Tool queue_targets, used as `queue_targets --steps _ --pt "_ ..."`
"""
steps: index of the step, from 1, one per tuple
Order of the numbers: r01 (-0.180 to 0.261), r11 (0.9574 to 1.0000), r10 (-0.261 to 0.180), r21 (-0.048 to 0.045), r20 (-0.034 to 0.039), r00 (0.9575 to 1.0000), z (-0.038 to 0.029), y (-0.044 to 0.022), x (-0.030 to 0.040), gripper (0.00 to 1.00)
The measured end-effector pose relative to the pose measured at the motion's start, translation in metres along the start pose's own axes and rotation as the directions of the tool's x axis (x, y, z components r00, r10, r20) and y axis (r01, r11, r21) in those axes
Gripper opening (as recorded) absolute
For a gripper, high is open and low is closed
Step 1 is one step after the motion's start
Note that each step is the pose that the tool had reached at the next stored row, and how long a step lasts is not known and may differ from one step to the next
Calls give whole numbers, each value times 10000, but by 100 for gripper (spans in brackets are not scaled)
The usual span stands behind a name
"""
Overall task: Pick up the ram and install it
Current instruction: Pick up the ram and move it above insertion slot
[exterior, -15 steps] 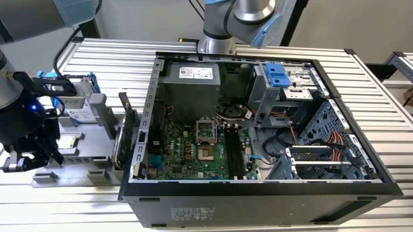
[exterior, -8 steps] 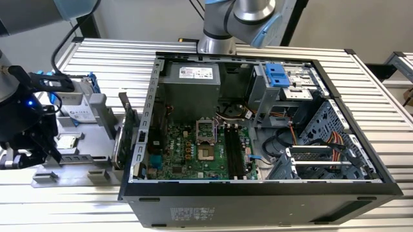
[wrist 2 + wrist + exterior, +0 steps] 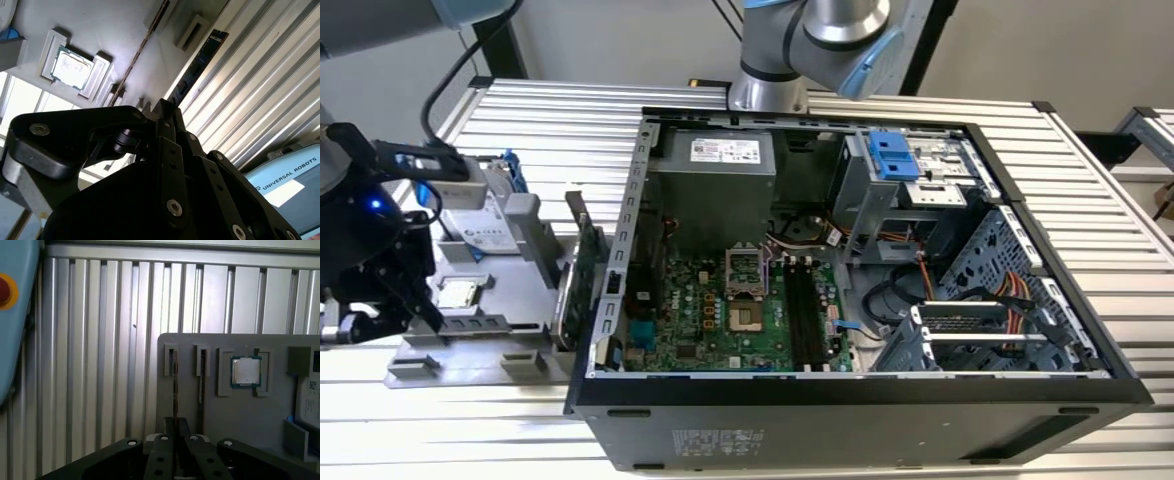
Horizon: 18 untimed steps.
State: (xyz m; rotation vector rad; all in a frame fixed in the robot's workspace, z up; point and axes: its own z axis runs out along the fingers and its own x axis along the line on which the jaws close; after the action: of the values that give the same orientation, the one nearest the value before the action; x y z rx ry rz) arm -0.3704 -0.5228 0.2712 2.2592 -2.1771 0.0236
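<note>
**Pincer clenched on the racked ram**

Your pincer (image 3: 176, 424) looks clenched on the ram (image 3: 174, 385), which stands on edge in a slot of the grey holder (image 3: 467, 345) at the exterior view's left, presenting its thin faces to grip; the second wrist view shows its chip face, the first wrist view its edge

I'm seeing a ribbed metal table (image 3: 560, 110): an open computer case (image 3: 854, 425) sits at centre, with a grey parts tray (image 3: 467, 345) at its nine o'clock.
</note>
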Motion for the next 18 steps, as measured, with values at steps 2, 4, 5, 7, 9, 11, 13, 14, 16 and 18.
queue_targets --steps 2,4,5,7,9,11,13,14,16,18 --pt "0 10000 0 -1 -1 10000 -20 0 0 0" --pt "0 10000 0 0 -1 10000 -40 0 1 0" --pt "0 10000 0 -1 -1 10000 -50 0 1 0" --pt "0 10000 0 -2 -2 10000 -70 0 1 0" --pt "0 10000 0 -1 -1 10000 -88 -1 1 0" --pt "0 10000 0 -2 -2 10000 -107 -1 2 0" --pt "0 10000 0 -1 -1 10000 -127 -1 2 0" --pt "0 10000 0 -1 -1 10000 -137 -1 2 0" --pt "-1 10000 1 -1 -1 10000 -159 -1 2 0" --pt "-1 10000 1 -1 -1 10000 -179 -1 2 0"
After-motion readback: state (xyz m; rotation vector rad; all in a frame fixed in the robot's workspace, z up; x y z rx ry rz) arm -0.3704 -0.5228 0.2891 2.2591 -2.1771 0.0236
